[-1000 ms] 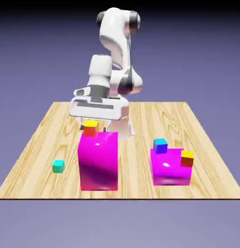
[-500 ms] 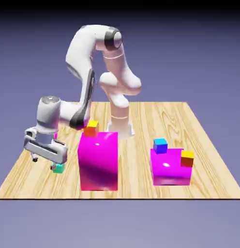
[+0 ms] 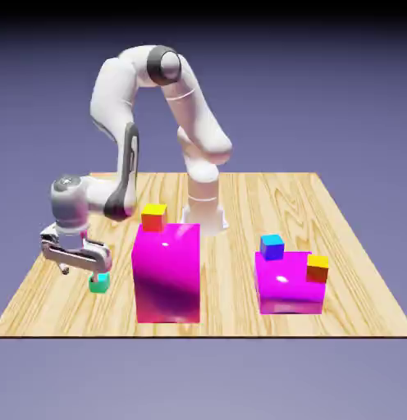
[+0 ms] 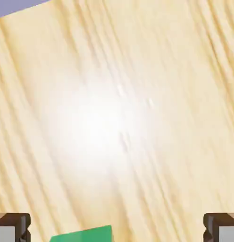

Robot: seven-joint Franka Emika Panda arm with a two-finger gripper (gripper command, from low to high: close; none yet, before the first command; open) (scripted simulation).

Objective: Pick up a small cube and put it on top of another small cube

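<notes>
I had the gripper (image 3: 80,277) wide apart, its fingers gripping nothing, near the teal-green cube (image 3: 98,284); I could read no lettering on the blocks (image 3: 167,275) or arm (image 3: 115,98).

**Facing From Afar, Peering From Close**

In the exterior view, looking down across the whole table (image 3: 229,283) from well back, facing the robot (image 3: 203,184). In the hand view, looking steeply down from the gripper (image 3: 80,277), close above the wood, catching backdrop (image 4: 12,5) at eleven o'clock. Sharing the teal-green cube (image 3: 98,284): at eight o'clock outside, between six and seven by hand.
</notes>
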